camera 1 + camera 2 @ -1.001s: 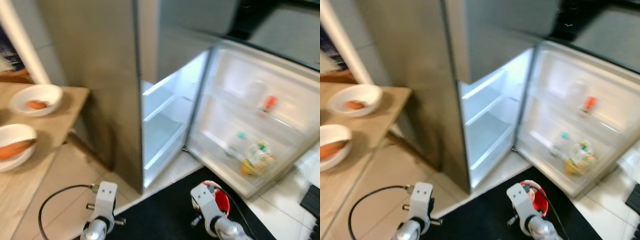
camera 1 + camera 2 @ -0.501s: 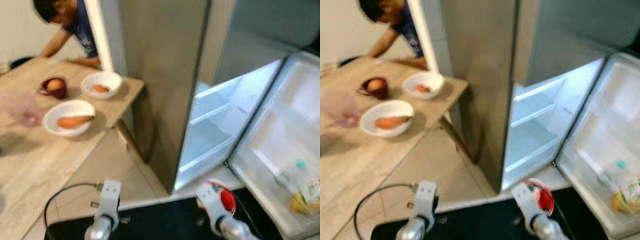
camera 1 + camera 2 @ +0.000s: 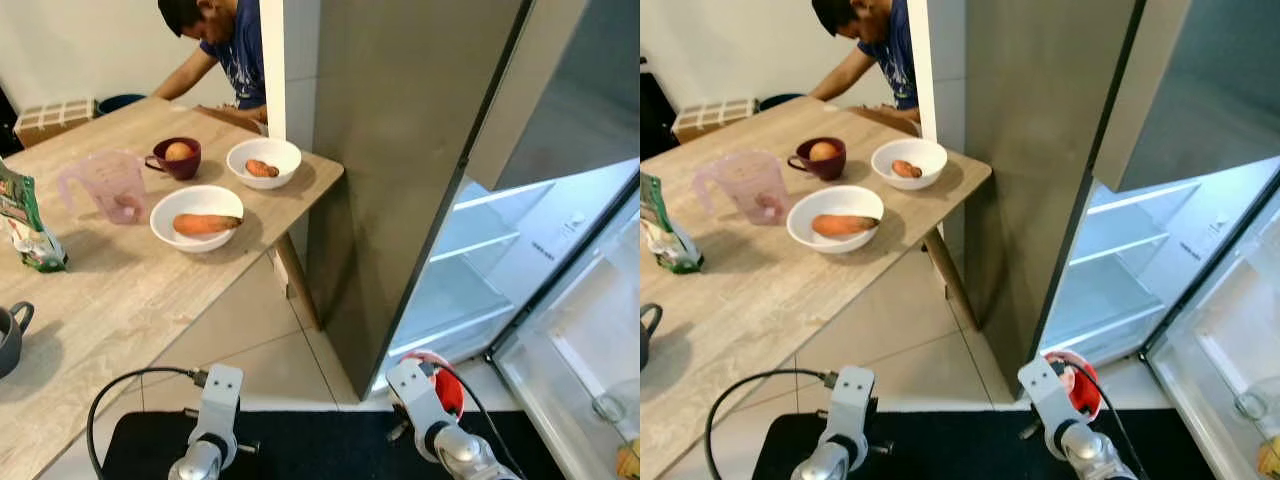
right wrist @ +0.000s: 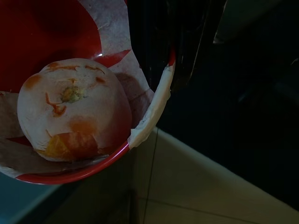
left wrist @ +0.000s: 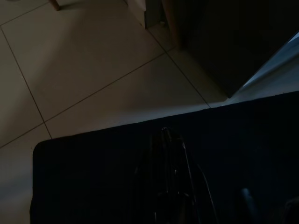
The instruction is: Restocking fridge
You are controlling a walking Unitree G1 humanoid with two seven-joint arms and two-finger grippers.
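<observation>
My right gripper (image 4: 161,56) is shut on the rim of a red bowl (image 4: 56,28) lined with white paper. A pale round peeled fruit (image 4: 74,109) lies in the bowl. In the eye views the bowl (image 3: 447,388) hangs low beside my right wrist, just before the fridge (image 3: 400,150). The fridge stands open, with bare lit white shelves (image 3: 470,275), and its door (image 3: 600,350) swings out to the right. My left gripper (image 5: 166,140) hangs idle over a black mat (image 5: 117,177), fingers together with nothing in them.
A wooden table (image 3: 100,300) on my left carries two white bowls (image 3: 197,215) of sweet potato, a maroon cup (image 3: 178,157), a pink jug (image 3: 105,185), a green packet (image 3: 25,225) and a dark pot (image 3: 8,335). A person (image 3: 225,45) leans over its far end.
The camera has swung left: the table and the person have come into view and the fridge has slid to the right edge. Both arms hang as before, with the bowl still held.
</observation>
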